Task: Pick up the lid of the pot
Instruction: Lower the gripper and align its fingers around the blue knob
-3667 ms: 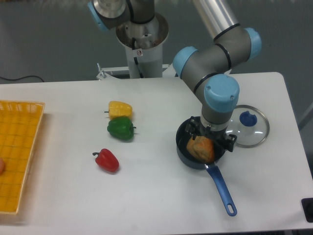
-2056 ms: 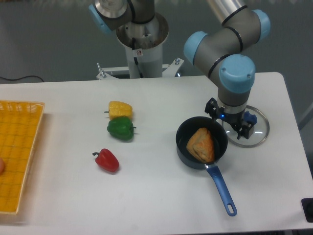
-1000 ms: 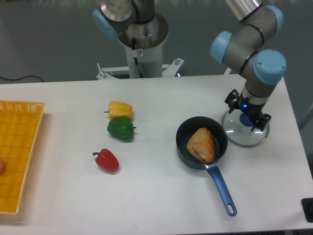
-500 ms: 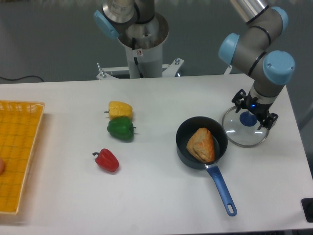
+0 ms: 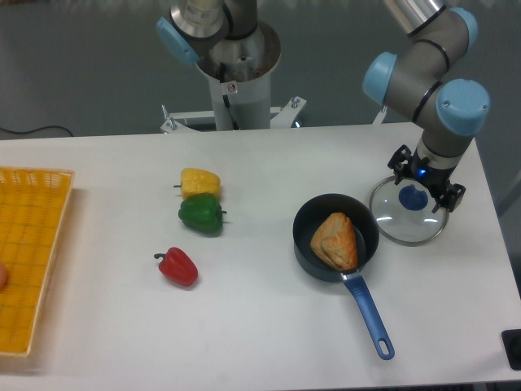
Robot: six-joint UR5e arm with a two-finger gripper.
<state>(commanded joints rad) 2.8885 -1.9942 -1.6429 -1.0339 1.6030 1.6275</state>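
Pot lid (image 5: 397, 229) flat on the white table (image 5: 244, 334), out toward three o'clock in the camera's view, with the gripper (image 5: 425, 184) right above it. The lid's middle sits around seven o'clock of the jaws, and its blue knob (image 5: 413, 197) shows at the gap between them. It's a round, see-through disc with a smooth, thin rim, and the knob is rounded. Next to it, toward eight o'clock, is a deep black frying pan (image 5: 308, 259), its long blue handle (image 5: 370, 316) pointing to five. Inside is something golden-brown and bread-like (image 5: 335, 241), ridged on top.

The gripper's two fingers stand well apart, one toward ten o'clock of the knob, the other toward three, and nothing is clamped in them. Whether a fingertip brushes the lid, I can't tell from here.
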